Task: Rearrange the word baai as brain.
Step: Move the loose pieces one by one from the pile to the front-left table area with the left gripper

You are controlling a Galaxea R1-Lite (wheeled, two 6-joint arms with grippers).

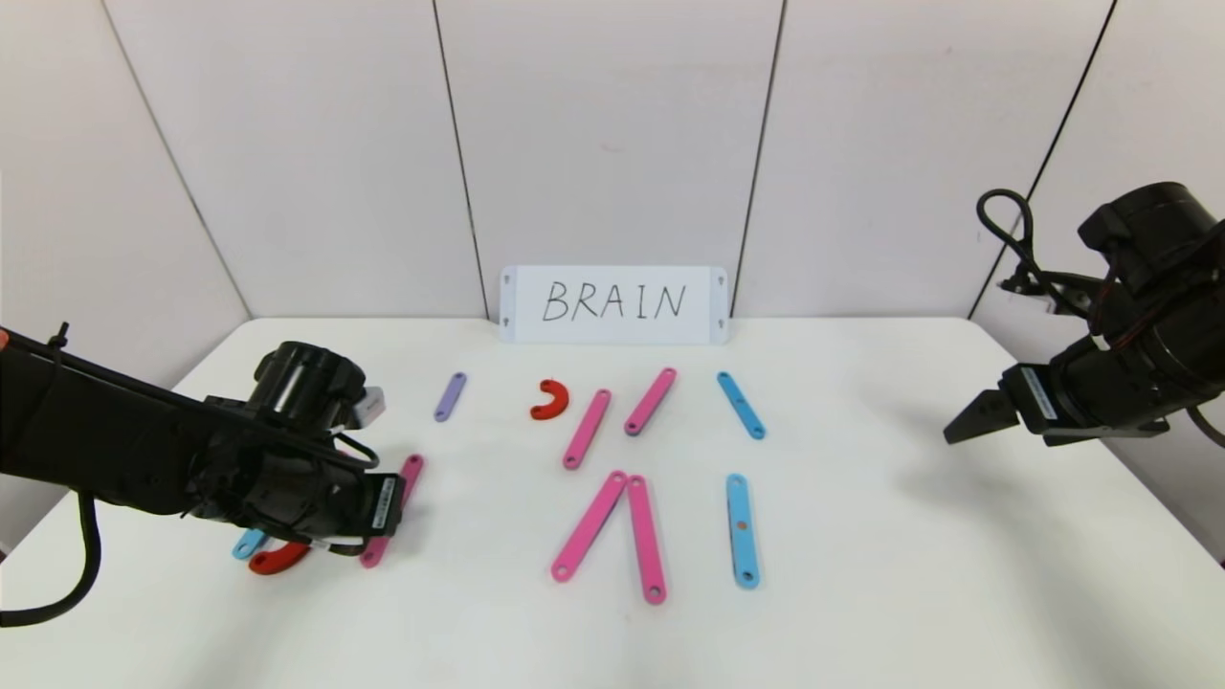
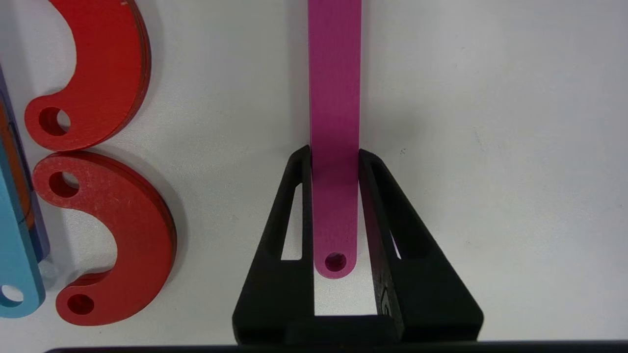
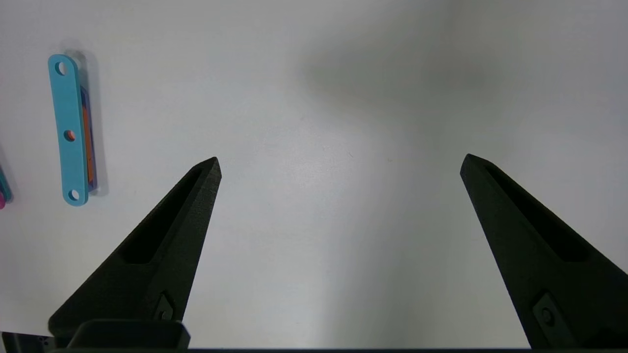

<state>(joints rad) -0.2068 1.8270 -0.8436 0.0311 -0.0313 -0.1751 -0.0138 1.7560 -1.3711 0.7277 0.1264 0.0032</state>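
Head view: the word is lying in loose pieces across the white bench (image 1: 861, 574), below a white card (image 1: 613, 304) lettered BRAIN. The pink bar (image 1: 410, 476) near the left pincer (image 1: 388, 512) is running lengthwise away from the robot, tilted slightly right. White panel walls are closing in the bench. The right pincer (image 1: 967, 421) is hanging over the right side.

Left wrist view: the left pincer (image 2: 335, 157) is clenching the pink bar (image 2: 335, 98) at its holed end, beside two red arcs (image 2: 113, 230).

Right wrist view: the right pincer (image 3: 341, 164) is gaping wide, released, well apart from a blue bar (image 3: 68, 130).
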